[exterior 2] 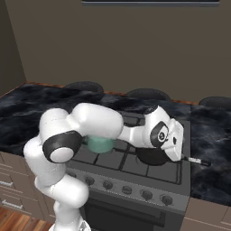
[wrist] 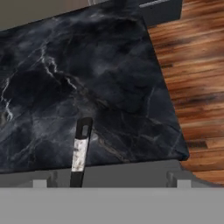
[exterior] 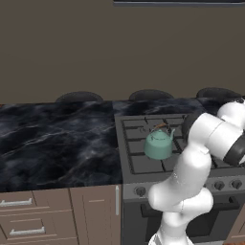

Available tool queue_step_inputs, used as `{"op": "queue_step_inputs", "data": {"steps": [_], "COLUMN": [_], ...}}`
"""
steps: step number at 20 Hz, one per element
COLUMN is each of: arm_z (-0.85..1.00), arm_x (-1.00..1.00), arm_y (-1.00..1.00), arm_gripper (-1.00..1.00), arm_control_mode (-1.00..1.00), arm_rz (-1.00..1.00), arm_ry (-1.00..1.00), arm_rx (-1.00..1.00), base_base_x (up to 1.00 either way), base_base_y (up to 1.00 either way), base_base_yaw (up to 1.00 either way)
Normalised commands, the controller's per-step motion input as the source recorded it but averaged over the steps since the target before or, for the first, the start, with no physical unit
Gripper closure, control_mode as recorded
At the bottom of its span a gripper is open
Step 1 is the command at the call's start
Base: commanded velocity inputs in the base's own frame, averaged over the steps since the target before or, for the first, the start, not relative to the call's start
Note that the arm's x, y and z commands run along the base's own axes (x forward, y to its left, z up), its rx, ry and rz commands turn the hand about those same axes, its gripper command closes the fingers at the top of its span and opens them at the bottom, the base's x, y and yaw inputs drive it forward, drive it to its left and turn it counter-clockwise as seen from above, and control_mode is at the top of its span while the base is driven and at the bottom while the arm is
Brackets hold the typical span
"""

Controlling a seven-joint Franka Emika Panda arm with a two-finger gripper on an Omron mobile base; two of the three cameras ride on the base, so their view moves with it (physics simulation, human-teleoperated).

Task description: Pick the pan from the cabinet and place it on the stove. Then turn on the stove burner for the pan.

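Right base view shows the round black frying pan (exterior 2: 153, 157) resting on the dark grey gas stove's (exterior 2: 131, 163) front right grate, its long thin handle (exterior 2: 195, 160) reaching over the black marble surface (exterior 2: 212, 180). My gripper (exterior 2: 177, 140) stands wide open just above, holding nothing. I judge placing done; turning a small round knob (exterior 2: 147, 194) remains.

The pan (exterior 2: 153, 157), round, shallow and black, sits flat on the front right grate of the stove (exterior 2: 135, 164), largely hidden behind the arm. Its long thin handle (exterior 2: 195, 160) sticks out to the right, past the stove's edge and over the dark marble tabletop (wrist: 87, 78). The stove is dark grey with black grid grates and a row of round knobs (exterior 2: 127, 190) along its front.
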Motion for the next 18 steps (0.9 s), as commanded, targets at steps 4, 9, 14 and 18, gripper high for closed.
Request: {"op": "queue_step_inputs", "data": {"steps": [4, 9, 14, 18], "arm_z": [0.43, 0.32, 0.49, 0.66], "arm_x": [-0.55, -0.76, -0.78, -0.76], "arm_y": [0.32, 0.15, 0.01, 0.0], "arm_gripper": [-1.0, -1.0, -1.0, -1.0], "arm_control_mode": [-1.0, -1.0, -1.0, -1.0], "arm_rz": [0.0, 0.0, -0.03, -0.06], "arm_ry": [-0.2, -0.25, -0.2, -0.17], "arm_rx": [0.0, 0.04, 0.16, 0.26], "base_base_x": [0.0, 0.0, 0.0, 0.0], "base_base_y": [0.0, 0.0, 0.0, 0.0], "base_base_yaw": [0.0, 0.0, 0.0, 0.0]}}
